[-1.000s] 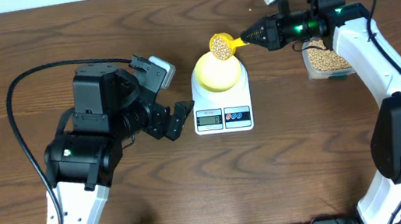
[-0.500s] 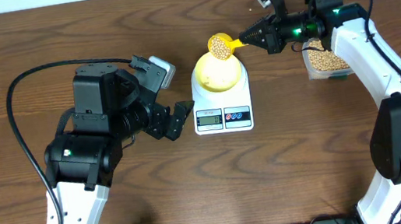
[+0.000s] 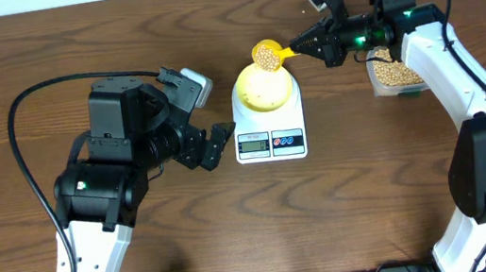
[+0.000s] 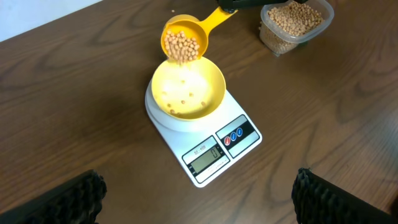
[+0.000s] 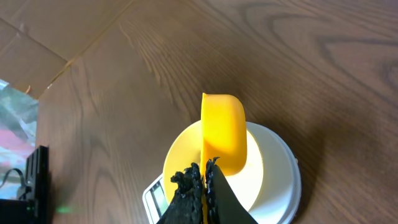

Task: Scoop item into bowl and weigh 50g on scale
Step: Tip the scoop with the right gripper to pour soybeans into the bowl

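Note:
The pale yellow bowl sits on the white scale, with a few tan beans in it. My right gripper is shut on the handle of a yellow scoop full of beans, tilted on its side over the bowl's far rim. In the right wrist view my right gripper holds the scoop over the bowl. The left wrist view shows the scoop, bowl and scale. My left gripper is open and empty, left of the scale; its fingertips frame bare table.
A clear plastic tub of beans stands right of the scale, under my right arm; it also shows in the left wrist view. The table is dark brown wood.
The scoop has tipped slightly further over the bowl. My left arm has not moved.

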